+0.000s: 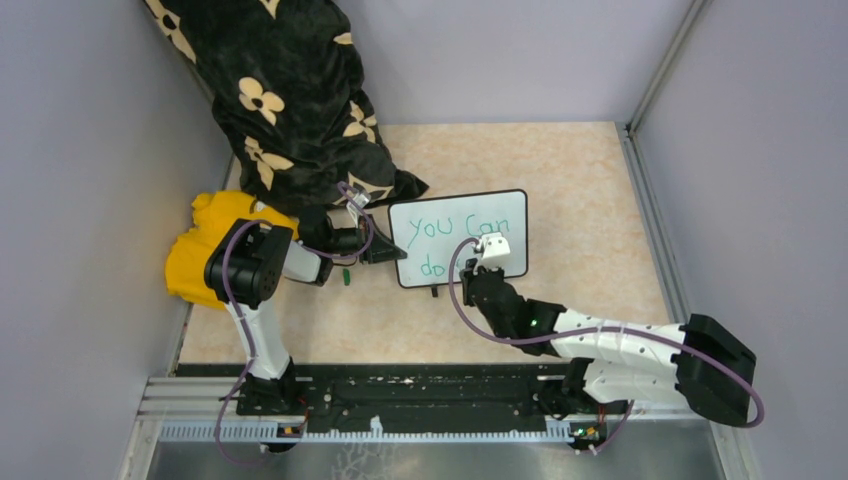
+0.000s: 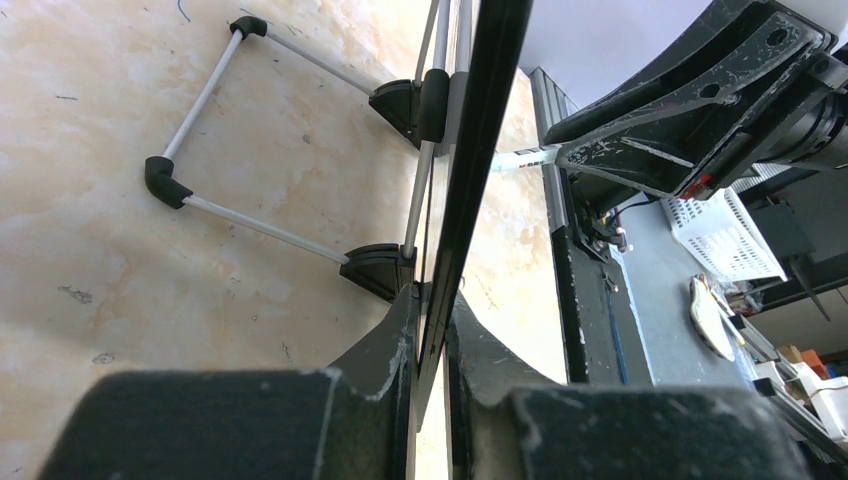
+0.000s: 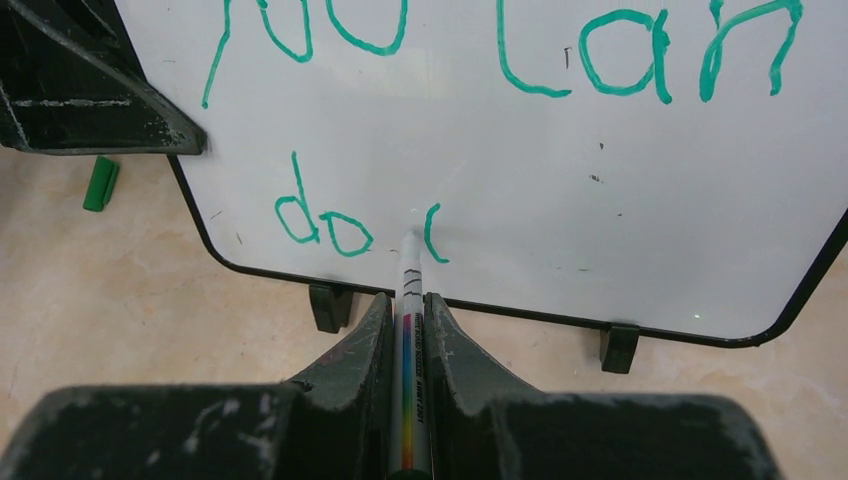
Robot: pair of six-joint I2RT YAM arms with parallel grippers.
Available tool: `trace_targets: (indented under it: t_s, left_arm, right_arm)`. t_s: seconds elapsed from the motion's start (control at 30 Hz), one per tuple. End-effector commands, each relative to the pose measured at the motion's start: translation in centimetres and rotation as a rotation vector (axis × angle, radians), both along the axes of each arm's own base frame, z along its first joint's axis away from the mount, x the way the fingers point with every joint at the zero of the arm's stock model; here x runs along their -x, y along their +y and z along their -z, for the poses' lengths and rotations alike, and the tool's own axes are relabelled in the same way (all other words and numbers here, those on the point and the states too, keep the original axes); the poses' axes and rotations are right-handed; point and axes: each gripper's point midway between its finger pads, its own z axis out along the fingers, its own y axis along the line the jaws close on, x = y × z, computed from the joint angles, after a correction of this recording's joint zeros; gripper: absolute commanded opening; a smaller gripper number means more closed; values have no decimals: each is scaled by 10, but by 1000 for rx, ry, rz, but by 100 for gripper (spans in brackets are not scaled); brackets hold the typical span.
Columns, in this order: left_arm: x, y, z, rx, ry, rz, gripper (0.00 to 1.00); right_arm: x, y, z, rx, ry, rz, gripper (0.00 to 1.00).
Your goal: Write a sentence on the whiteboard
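I find the whiteboard (image 1: 487, 213) standing on the table (image 1: 590, 190) in front of both arms, its two black feet on the surface and a wire stand (image 2: 205, 95) propping it from behind.

The left gripper (image 2: 430, 312) is closed down on the board's left edge – the thin black frame sits pinched between the two fingers, which are nearly together. A green cap (image 3: 100, 183) lies on the table just below that gripper, apart from the board.

The right gripper (image 3: 405, 312) is clamped narrowly on a white marker (image 3: 410, 268), the barrel running out between the fingers toward the board's lower half. The tip touches the white face just above the bottom frame.

The sentence (image 3: 610, 55) is part written in green: "you can" on the upper line, "do" on the lower, and one short curved stroke just right of the marker tip. The lettering lies directly ahead of the right gripper and to the right of the left one.
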Motion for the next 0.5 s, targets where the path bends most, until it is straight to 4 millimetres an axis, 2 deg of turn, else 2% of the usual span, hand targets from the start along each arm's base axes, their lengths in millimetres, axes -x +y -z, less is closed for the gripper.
trace_targets:
  t_s: [0.0, 0.47]
  left_arm:
    - [3, -1, 4, -11, 52, 8, 15]
    - [3, 0, 5, -12, 55, 9, 15]
  right_arm:
    - [-11, 12, -31, -86, -55, 20, 0]
    - [-15, -1, -19, -35, -36, 78, 0]
